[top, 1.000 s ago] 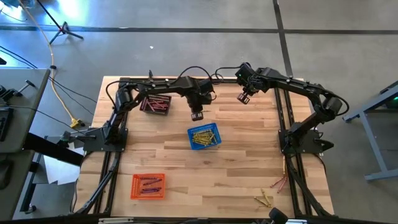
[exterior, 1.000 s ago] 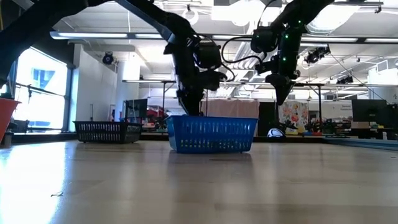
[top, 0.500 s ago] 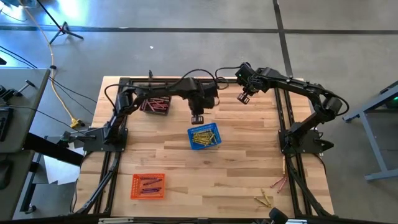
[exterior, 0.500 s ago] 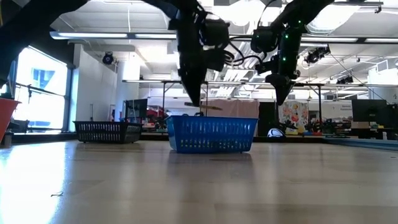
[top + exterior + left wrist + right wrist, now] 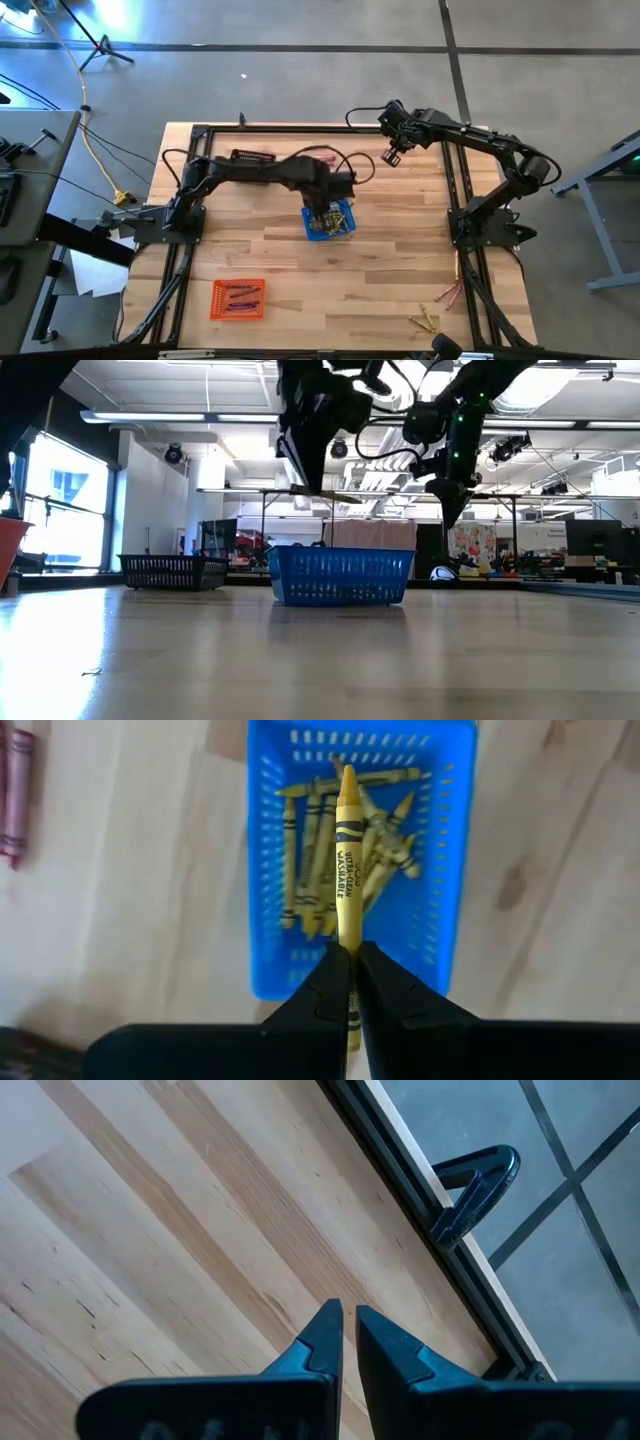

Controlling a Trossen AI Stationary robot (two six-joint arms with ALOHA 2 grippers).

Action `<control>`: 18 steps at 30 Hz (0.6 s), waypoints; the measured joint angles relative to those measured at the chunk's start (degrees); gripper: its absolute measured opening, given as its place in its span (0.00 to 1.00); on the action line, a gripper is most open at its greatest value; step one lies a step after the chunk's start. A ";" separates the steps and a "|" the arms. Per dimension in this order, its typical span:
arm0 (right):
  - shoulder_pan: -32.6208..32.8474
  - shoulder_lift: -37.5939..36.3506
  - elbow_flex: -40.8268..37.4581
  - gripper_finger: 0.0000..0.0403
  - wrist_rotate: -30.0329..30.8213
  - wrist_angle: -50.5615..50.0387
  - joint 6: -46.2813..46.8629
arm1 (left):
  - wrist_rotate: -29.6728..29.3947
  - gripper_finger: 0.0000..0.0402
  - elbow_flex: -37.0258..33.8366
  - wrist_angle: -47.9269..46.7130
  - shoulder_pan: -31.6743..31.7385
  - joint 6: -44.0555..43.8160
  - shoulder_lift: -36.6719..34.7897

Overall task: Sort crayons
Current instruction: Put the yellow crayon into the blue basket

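My left gripper (image 5: 350, 970) hangs over the blue mesh basket (image 5: 455, 870), pointing down and shut on a yellow crayon (image 5: 346, 850). Several yellow crayons (image 5: 305, 870) lie in that basket. In the low view the held crayon (image 5: 340, 497) sits level, well above the basket's rim (image 5: 340, 550). My right gripper (image 5: 392, 157) waits at the far right of the table, shut and holding nothing (image 5: 347, 1320). Loose crayons (image 5: 430, 320) lie on the table at the near right corner. My left gripper pinches the yellow crayon between its two fingers near the blunt end (image 5: 347, 948), with the pointed tip (image 5: 346, 770) sticking out ahead. The fingers come from above and lie across the crayon. It sits level, lifted clear above the blue basket.
A black basket (image 5: 255, 157) stands at the far left, partly under my left arm. An orange basket (image 5: 238, 298) with crayons stands near the front left. A pink crayon (image 5: 12, 800) lies on the wood beside the blue basket. Metal frame rails (image 5: 440, 1250) edge the table.
My left gripper has risen and swung toward the table's near edge and a little right, from beside the blue basket's far side to above it. It carries the yellow crayon, which stays level. My right arm has kept still.
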 joint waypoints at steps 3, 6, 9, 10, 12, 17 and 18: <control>0.00 0.00 0.00 0.04 0.02 0.36 0.00 | -0.02 0.00 -0.07 0.00 -1.53 -3.52 0.03; 0.00 0.00 0.00 0.04 0.01 0.51 0.00 | 0.00 0.00 -0.07 2.19 -2.39 -6.32 0.38; 0.00 0.00 0.00 0.04 0.02 0.69 0.00 | -0.05 0.00 -0.07 4.11 -2.66 -9.43 0.43; 0.00 0.00 0.00 0.04 0.02 0.67 0.00 | -0.07 0.00 -0.07 4.61 -2.66 -9.86 0.39; 0.00 0.00 0.00 0.04 0.02 0.91 0.00 | -0.64 0.01 -0.07 5.58 -2.66 -10.81 0.42; 0.00 0.00 0.00 0.04 0.01 1.13 0.00 | -4.28 0.04 -0.07 7.08 -2.66 -13.23 0.42; 0.00 0.00 0.00 0.04 0.02 1.18 0.00 | -5.15 0.04 -0.07 7.54 -2.66 -13.94 0.42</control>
